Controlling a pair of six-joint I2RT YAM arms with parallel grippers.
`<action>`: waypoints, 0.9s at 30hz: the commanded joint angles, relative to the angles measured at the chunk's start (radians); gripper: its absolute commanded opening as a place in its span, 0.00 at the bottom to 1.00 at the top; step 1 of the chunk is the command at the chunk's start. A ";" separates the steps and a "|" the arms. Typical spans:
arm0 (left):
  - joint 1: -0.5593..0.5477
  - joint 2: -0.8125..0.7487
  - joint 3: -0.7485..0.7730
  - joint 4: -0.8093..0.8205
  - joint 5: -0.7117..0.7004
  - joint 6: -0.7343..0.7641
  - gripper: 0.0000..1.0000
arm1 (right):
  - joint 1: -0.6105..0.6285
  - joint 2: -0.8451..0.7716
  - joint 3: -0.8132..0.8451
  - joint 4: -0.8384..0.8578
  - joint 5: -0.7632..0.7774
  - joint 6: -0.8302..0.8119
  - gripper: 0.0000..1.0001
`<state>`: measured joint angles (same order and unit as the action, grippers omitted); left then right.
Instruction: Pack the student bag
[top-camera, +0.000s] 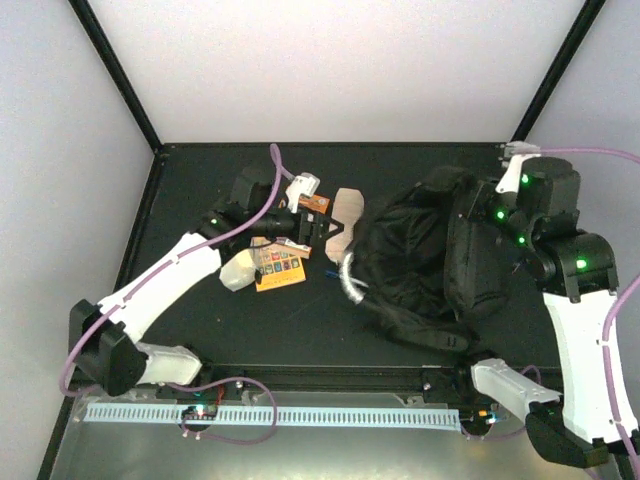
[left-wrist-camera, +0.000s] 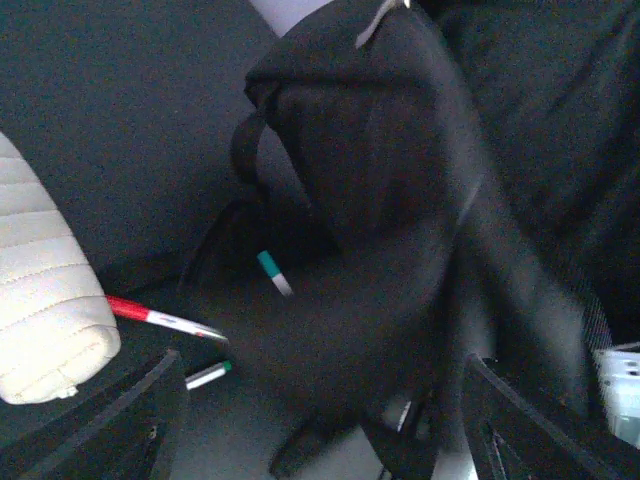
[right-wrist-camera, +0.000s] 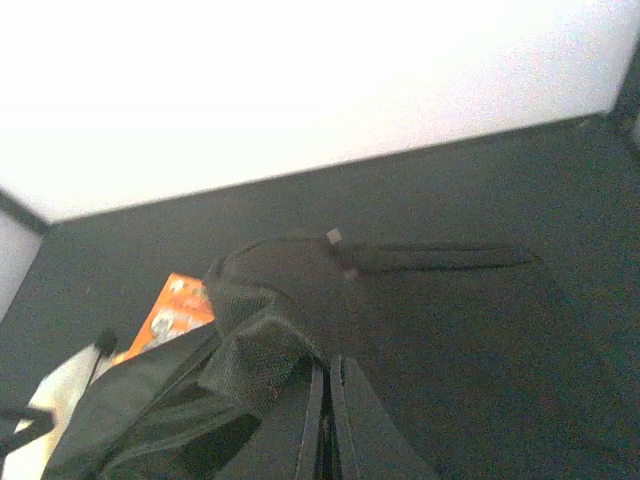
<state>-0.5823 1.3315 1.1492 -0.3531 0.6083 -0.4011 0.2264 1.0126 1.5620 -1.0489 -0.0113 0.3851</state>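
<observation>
Right gripper (right-wrist-camera: 325, 385) pinches the large black fabric student bag (top-camera: 420, 260); left gripper (left-wrist-camera: 320, 430) is spread, empty. Barely started (probably): whitish quilted pouch (left-wrist-camera: 40, 300) and orange printed booklet (top-camera: 285, 278) lie outside.

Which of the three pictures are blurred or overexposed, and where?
Left wrist view: the large black fabric backpack is smeared by blur, the red pen sharper. Right wrist view: the white wall is washed out. Top external view: mostly sharp, but the backpack is blurred at its left and lower edges and hardly separates from the black table.
</observation>
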 joint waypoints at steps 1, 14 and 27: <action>0.016 -0.099 0.003 0.031 0.025 -0.018 0.80 | -0.016 -0.056 0.099 0.049 0.204 -0.030 0.02; -0.045 -0.072 -0.031 -0.022 -0.180 0.041 0.85 | -0.016 -0.298 0.003 0.172 0.366 0.004 0.02; -0.289 0.311 0.177 -0.092 -0.419 -0.063 0.86 | -0.016 -0.485 -0.128 0.287 0.529 0.052 0.02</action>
<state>-0.8120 1.5593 1.2621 -0.4038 0.2947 -0.4088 0.2119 0.5598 1.4403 -0.9157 0.4450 0.4034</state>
